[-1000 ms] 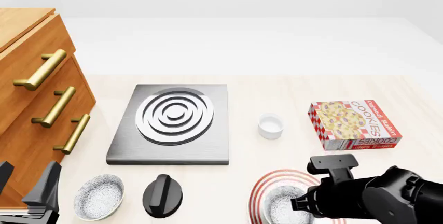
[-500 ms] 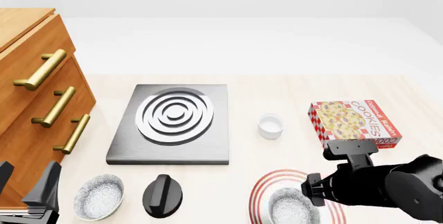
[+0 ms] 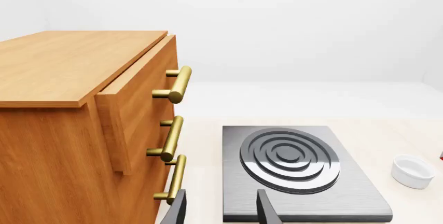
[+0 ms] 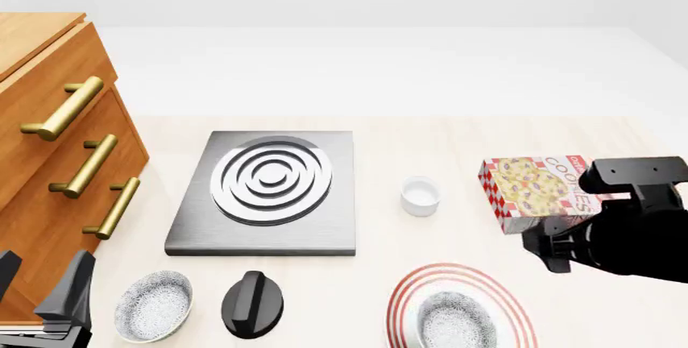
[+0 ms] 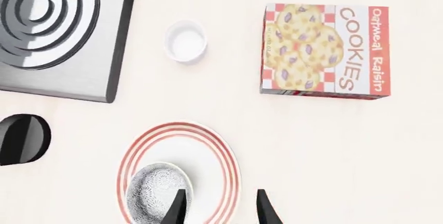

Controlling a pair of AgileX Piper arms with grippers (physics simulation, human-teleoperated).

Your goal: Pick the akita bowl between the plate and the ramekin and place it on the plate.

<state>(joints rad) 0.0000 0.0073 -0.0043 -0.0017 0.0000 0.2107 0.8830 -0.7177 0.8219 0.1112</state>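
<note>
The akita bowl [image 4: 456, 321] sits on the plate [image 4: 410, 287], toward its near side, white outside and grey-speckled inside. In the right wrist view the akita bowl [image 5: 153, 198] rests inside the red-ringed plate [image 5: 207, 137]. My right gripper [image 5: 220, 211] hangs open above the plate with nothing between its fingers. In the front view the right arm [image 4: 621, 234] shows, right of and above the plate. Beyond the plate stands the ramekin [image 4: 420, 195], also in the right wrist view [image 5: 185, 41]. My left gripper [image 4: 38, 290] is open at the near left.
A twin speckled bowl [image 4: 154, 306] and a black knob [image 4: 253, 304] lie near the front left. The grey stove slab [image 4: 269, 191] is mid-table, a wooden drawer cabinet [image 4: 54, 163] stands at the left, and a cookie box [image 4: 537, 191] lies at the right.
My right arm has risen and swung right, off the plate. The bowl stays on the plate, now uncovered. The left arm has not moved.
</note>
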